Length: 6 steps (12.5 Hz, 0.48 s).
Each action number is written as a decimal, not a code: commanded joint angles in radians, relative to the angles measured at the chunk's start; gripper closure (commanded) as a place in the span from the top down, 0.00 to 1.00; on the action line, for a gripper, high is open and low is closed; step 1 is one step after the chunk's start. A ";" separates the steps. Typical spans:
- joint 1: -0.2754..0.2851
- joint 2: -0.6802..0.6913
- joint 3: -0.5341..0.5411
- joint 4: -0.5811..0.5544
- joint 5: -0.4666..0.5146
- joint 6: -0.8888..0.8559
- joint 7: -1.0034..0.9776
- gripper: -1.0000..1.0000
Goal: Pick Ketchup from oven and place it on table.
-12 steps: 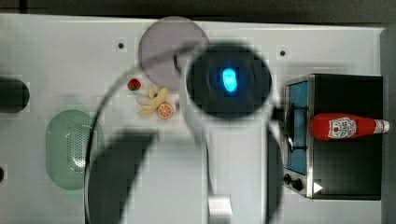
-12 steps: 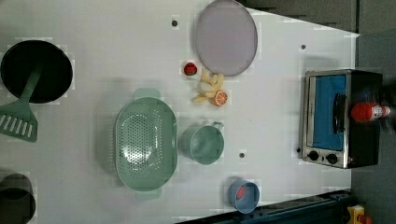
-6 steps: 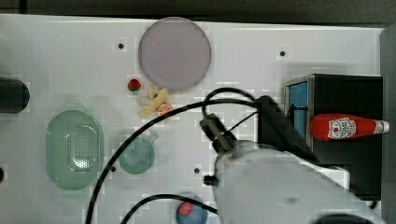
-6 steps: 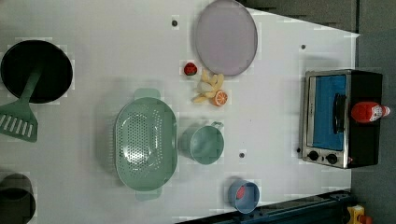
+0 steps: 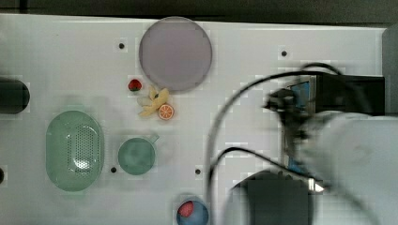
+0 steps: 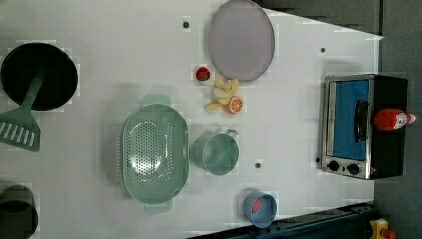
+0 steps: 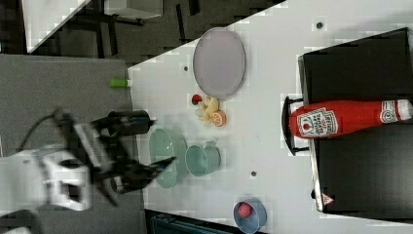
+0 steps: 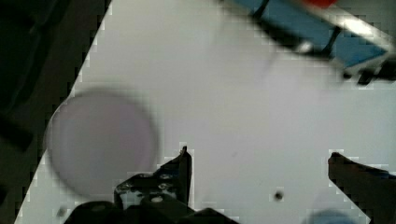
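Note:
The ketchup [image 7: 341, 119], a red bottle with a white cap, lies on the black top of the oven [image 7: 360, 165] in the right view. In the left view the ketchup [image 6: 393, 119] sits above the oven's [image 6: 366, 127] blue glass door, which is shut. In the top view my blurred arm covers most of the oven [image 5: 349, 89] and hides the ketchup. The wrist view shows my gripper [image 8: 261, 163] open above the white table [image 8: 224, 93], nothing between its fingers [image 8: 184, 161], with the oven's blue door [image 8: 327, 32] ahead.
On the table [image 6: 99, 30] are a lilac plate [image 6: 241, 40], a strawberry [image 6: 202, 73], fruit pieces [image 6: 226, 97], a green colander [image 6: 155, 152], a green cup [image 6: 219, 153] and a blue bowl [image 6: 260, 209]. A black pan [image 6: 37, 74] and a green spatula [image 6: 19, 129] lie at the left view's left.
My arm has swept from the middle of the top view to its right, over the oven, and now hides the ketchup there. The ketchup has not moved.

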 commanded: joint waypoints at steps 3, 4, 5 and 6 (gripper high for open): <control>-0.067 0.169 -0.165 0.008 0.010 0.168 0.011 1.00; -0.068 0.208 -0.187 0.020 0.010 0.198 0.011 1.00; -0.068 0.249 -0.206 0.034 0.011 0.220 0.011 1.00; -0.069 0.289 -0.222 0.050 0.013 0.241 0.011 1.00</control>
